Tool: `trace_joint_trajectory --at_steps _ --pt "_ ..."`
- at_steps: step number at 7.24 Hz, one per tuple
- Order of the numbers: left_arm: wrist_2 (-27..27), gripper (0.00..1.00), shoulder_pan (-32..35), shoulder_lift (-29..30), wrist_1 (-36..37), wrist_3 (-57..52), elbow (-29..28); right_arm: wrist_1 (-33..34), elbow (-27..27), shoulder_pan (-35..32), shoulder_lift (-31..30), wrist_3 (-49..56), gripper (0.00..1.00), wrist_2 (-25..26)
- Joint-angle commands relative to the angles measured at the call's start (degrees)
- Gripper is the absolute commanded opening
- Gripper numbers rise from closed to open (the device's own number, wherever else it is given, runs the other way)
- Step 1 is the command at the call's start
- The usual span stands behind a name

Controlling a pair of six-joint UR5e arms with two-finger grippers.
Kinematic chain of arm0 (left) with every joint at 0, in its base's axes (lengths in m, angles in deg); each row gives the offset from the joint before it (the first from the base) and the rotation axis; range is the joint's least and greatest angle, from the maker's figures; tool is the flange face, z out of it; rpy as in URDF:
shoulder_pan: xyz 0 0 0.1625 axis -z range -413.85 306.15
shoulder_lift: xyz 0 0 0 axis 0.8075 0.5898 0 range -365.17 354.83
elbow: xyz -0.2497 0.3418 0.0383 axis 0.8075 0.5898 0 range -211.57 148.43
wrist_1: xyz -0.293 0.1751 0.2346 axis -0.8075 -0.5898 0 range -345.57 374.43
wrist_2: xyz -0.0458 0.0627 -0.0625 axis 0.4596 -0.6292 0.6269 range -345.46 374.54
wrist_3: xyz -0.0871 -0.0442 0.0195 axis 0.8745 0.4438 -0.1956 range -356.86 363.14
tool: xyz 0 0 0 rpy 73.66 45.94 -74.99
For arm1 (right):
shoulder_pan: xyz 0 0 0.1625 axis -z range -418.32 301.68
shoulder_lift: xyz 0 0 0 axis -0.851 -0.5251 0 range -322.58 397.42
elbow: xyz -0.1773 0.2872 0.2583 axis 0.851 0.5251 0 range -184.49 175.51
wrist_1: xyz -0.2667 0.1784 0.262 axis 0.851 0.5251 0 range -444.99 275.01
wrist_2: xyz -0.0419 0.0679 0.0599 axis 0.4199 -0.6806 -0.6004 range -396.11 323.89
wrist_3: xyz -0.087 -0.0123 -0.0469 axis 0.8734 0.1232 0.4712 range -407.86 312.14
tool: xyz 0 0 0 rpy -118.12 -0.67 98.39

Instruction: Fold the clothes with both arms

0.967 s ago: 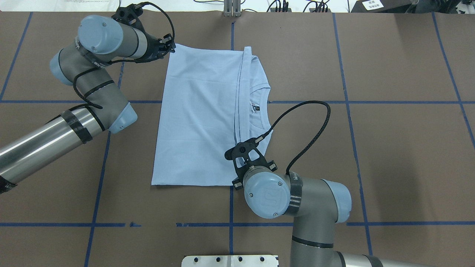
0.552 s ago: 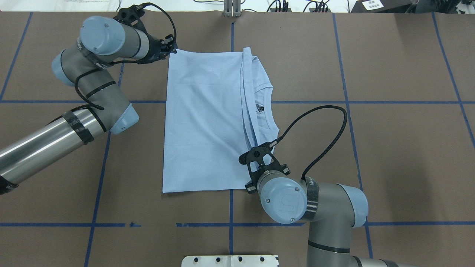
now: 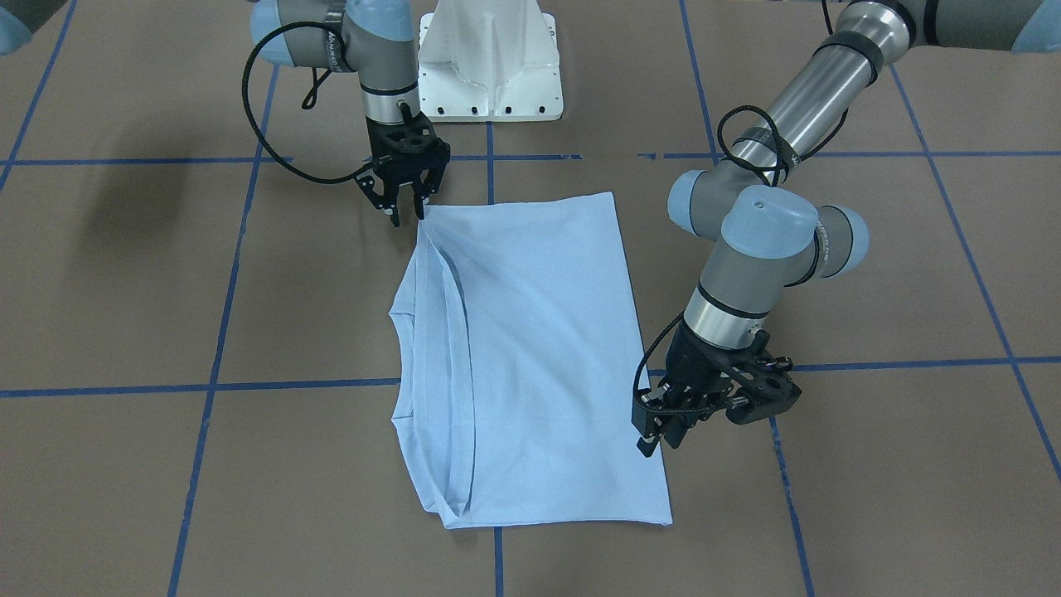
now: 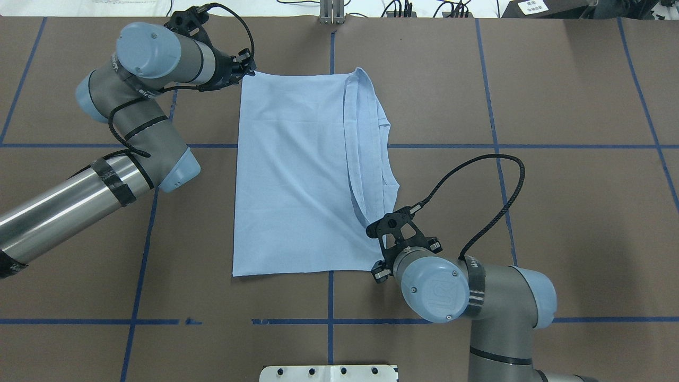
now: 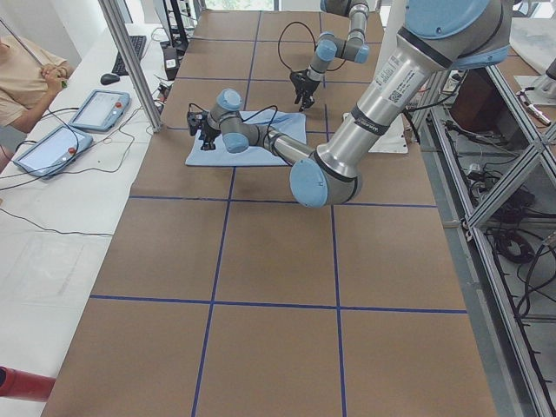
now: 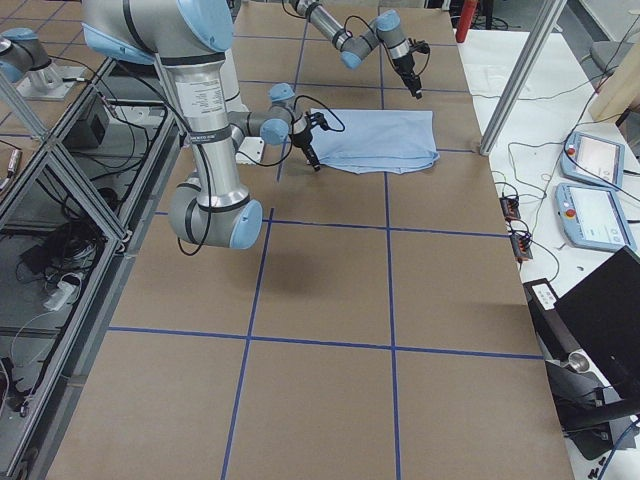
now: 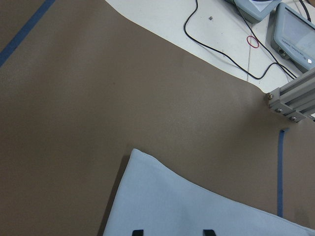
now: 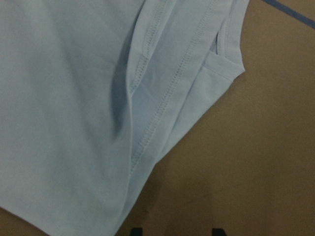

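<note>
A brown worktop (image 4: pixel 530 212) gridded with blue tape (image 4: pixel 493 106) carries the light blue fabric T-shirt (image 4: pixel 292 175), folded into a rectangle near its middle. One fold looks laid, so the next move probably calls for fresh grips for another. The black two-finger left gripper (image 4: pixel 250 69) hovers over the shirt's far-edge corner, fingers spread and empty. The black right gripper (image 3: pixel 406 217), likewise spread, holds nothing beside the robot-side corner.

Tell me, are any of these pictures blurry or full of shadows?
Right wrist view: the shirt fills most of it, slightly soft and dim, with a dark shadow along its fold. Front-facing view: evenly lit, one faint shadow on the table at upper left. Left wrist view: sharp, no glare.
</note>
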Motion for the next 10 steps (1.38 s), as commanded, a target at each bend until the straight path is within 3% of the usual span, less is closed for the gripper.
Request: trace_joint_trajectory --at_steps 1,2,5,8,10 --pt "0.0 0.5 0.0 0.0 0.0 0.0 0.1 -0.1 -1.8 -0.5 -1.3 0.0 0.61 0.2" --pt "0.1 0.5 0.1 -0.2 0.0 0.0 1.1 0.5 0.3 -2.4 2.3 -0.3 0.61 0.2" --pt "0.2 0.5 0.1 -0.7 0.1 0.0 3.8 0.3 14.0 -6.8 15.0 -0.1 0.61 0.0" --pt "0.2 0.5 0.1 -0.7 0.2 0.0 3.9 0.2 16.7 -7.5 17.2 0.1 0.61 0.1" --pt "0.2 0.5 0.1 -0.7 0.2 0.0 3.9 0.1 17.8 -7.3 17.5 -0.1 0.52 -0.1"
